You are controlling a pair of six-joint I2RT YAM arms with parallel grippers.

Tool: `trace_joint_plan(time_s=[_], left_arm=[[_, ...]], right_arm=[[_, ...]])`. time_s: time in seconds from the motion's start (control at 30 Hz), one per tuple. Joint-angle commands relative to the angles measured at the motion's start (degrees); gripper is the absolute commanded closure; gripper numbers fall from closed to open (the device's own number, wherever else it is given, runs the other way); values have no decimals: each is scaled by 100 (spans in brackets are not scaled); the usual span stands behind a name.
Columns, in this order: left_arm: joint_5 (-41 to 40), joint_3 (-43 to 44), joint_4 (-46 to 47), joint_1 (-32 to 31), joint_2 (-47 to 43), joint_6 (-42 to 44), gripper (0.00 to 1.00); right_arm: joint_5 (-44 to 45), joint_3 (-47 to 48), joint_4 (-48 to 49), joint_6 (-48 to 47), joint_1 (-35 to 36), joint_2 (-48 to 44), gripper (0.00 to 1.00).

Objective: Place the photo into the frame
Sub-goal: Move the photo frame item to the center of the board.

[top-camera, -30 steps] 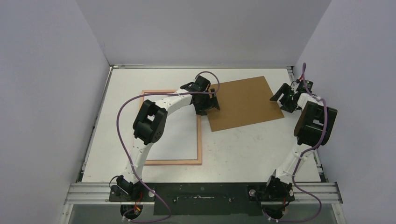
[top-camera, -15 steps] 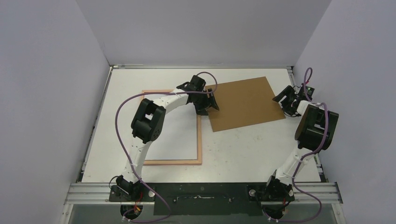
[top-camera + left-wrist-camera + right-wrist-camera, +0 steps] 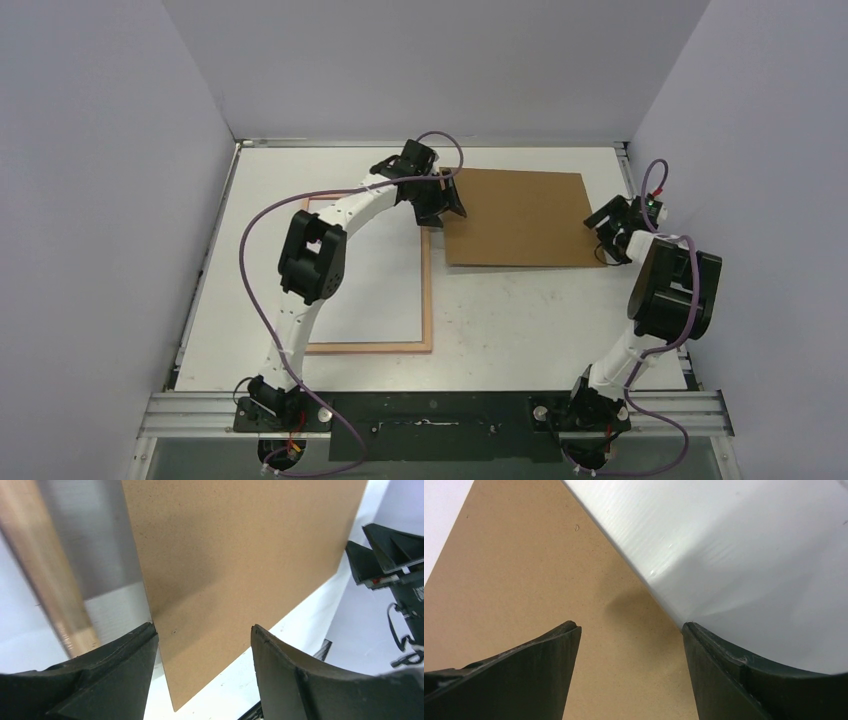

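Note:
The frame (image 3: 427, 300) lies flat at the left of the table, its thin tan-pink edge around a plain white inside (image 3: 375, 280). No sea print shows, and I cannot tell whether that white is the photo's back. The brown backing board (image 3: 515, 218) is to the right of the frame, its left end raised off the table. My left gripper (image 3: 445, 203) is open over the board's left edge. In the left wrist view (image 3: 202, 630) its jaws straddle the board's corner (image 3: 240, 555), with the frame's edge (image 3: 45, 580) beside it. My right gripper (image 3: 603, 228) is open at the board's right edge, over the board (image 3: 524, 580).
The white table (image 3: 749, 555) is walled on three sides. The right wall stands close behind the right arm (image 3: 665, 285). The left arm (image 3: 315, 255) arches over the frame. Purple cables loop from both arms.
The backing board has turned and now lies square to the table's edges. My left gripper has moved toward the back. My right gripper has moved nearer, at the board's right edge.

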Motion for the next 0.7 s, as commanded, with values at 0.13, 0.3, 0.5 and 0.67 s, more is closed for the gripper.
trace_joint_plan(time_s=[0.13,0.3,0.5,0.67], left_arm=[[226,-778,218,94,-1069,-17,36],[228,-1451,435,335,-1512,153,36],[69,-1568,124,503,-1623,479,35],[-588,-1716,-351,631,-1659,857,31]], right_arm=[[-955,-508,-1248,731,1273,-232,26],[-889,-552,-1181,844,1598,-311,26],[-610,-438,-1491,568,1655,-423,26],[-40,-237,-1831,122,1682,-824,24]])
